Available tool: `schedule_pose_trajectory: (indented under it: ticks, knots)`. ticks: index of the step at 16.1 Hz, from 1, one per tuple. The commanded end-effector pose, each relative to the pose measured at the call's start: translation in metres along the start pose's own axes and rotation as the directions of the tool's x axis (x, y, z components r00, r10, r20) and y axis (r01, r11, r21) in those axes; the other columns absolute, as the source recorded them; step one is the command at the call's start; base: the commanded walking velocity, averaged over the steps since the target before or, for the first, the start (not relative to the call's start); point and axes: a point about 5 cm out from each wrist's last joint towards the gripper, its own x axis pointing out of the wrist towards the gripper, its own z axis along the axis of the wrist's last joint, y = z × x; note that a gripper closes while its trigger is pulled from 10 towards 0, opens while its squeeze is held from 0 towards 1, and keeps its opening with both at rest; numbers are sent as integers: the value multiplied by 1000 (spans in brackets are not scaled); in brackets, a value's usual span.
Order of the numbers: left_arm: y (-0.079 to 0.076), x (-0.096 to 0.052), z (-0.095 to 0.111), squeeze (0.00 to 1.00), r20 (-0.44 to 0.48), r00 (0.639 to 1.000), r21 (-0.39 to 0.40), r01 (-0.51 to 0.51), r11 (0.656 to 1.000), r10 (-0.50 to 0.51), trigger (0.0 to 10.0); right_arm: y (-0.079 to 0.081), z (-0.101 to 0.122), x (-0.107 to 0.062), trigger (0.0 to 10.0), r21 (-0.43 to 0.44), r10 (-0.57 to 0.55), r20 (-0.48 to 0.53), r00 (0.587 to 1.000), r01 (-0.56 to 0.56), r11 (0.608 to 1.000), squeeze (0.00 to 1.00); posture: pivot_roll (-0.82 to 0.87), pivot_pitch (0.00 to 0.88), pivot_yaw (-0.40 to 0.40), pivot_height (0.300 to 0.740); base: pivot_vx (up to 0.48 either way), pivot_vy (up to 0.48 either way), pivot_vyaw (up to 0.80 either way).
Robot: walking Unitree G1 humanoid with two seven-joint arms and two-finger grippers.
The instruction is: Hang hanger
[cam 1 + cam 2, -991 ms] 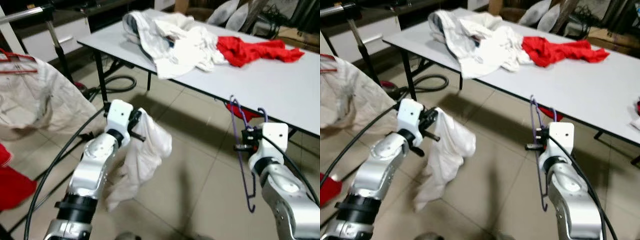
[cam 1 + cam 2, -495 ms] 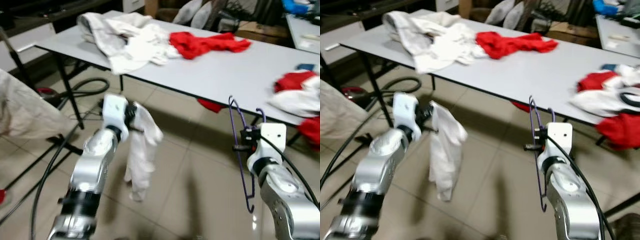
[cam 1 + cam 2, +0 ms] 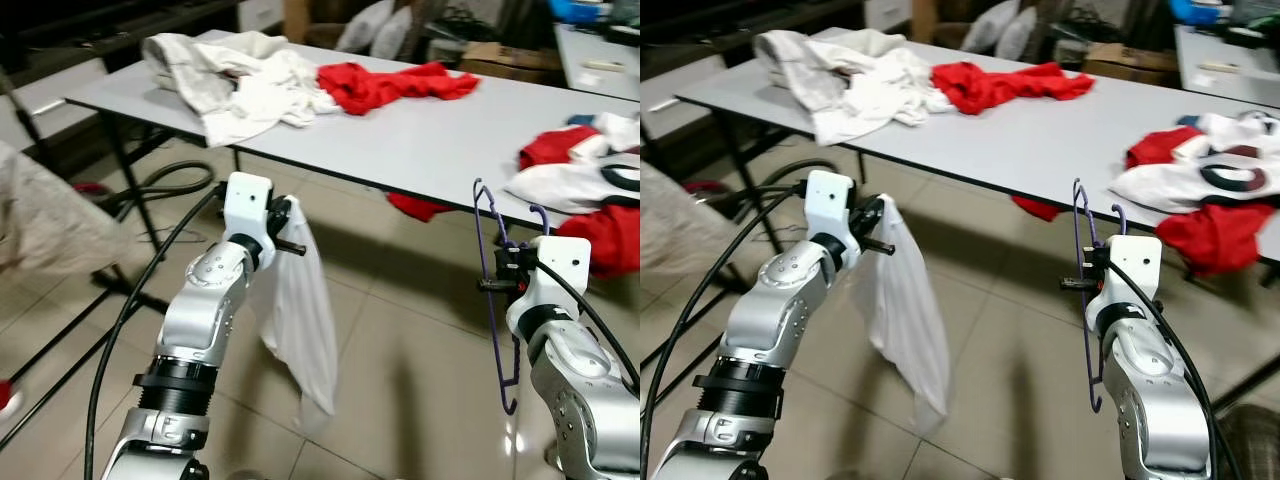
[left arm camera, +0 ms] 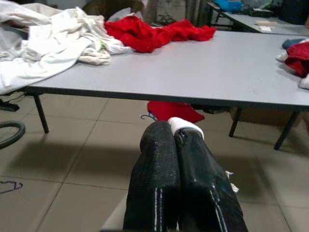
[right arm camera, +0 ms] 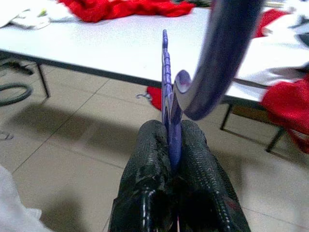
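Left eye view: the right gripper (image 3: pixel 494 284) is raised in front of the robot, above the tiled floor (image 3: pixel 400 350) and short of the grey counter (image 3: pixel 440 140). Its jaws are pinched on a purple hanger (image 3: pixel 492 290), which stands nearly upright: the hook rises above the jaws and the long frame reaches both above and below them. The left gripper (image 3: pixel 292 245) is lifted at about the same height, jaws pressed on a white garment (image 3: pixel 300 310) that droops from them toward the floor.

Right eye view: the same layout. On the counter lie a heap of white clothes (image 3: pixel 855 80) at the far left end, a red cloth (image 3: pixel 1000 80) beside it, and a mixed red and white pile (image 3: pixel 1200 195) near the right edge. A black cable (image 3: pixel 790 175) loops on the floor under the counter's left end.

Left wrist view: the two black fingers (image 4: pixel 159 188) are shut tight together, with a small fold of the white garment showing at their tips. Beyond them is the counter's edge and a red item (image 4: pixel 174 110) on the floor beneath it.

Right wrist view: the hanger's thin purple bar runs straight up through the gap between the fingers (image 5: pixel 149 164), clamped on both sides, and its curved hook arcs close across the upper part of the picture.
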Motion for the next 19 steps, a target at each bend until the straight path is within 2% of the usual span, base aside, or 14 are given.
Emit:
schedule_pose_trajectory:
  ticks: [1, 4, 6, 11, 13, 19]
  knots:
    - [-7, 6, 14, 0, 44, 999, 19, 22, 1000, -23, 10000, -4, 4, 0, 10000, 4, -21, 21, 1000, 21, 1000, 0, 5, 0, 11, 740, 0, 0, -788]
    - [-9, 7, 20, 0, 61, 996, 13, 56, 998, -57, 10000, -4, 8, 0, 10000, 11, -19, 41, 999, 19, 1000, 0, 1, 0, 17, 740, 0, 0, -788]
    - [-7, 8, 26, 0, 89, 992, 55, 81, 995, -86, 10000, -7, 8, 0, 10000, 10, -22, 45, 999, 22, 1000, 0, 3, 0, 16, 740, 0, 0, -788]
    - [-2, 6, 30, 0, 104, 989, 49, 98, 994, -103, 10000, -9, 9, 0, 10000, -15, -18, 43, 999, 18, 1000, 0, 3, 0, 3, 740, 321, 0, -788]
    - [-2, 5, 29, 0, 110, 988, 42, 100, 994, -105, 10000, -13, 15, -2, 10000, -15, -7, 79, 997, 8, 1000, 0, -11, 0, 1, 740, 360, 0, 0]
    - [-1, 4, 38, 0, 151, 982, 39, 109, 993, -114, 10000, -7, 29, -2, 10000, -66, 68, 144, 987, -59, 996, 0, -7, 0, -24, 740, 358, 0, 0]
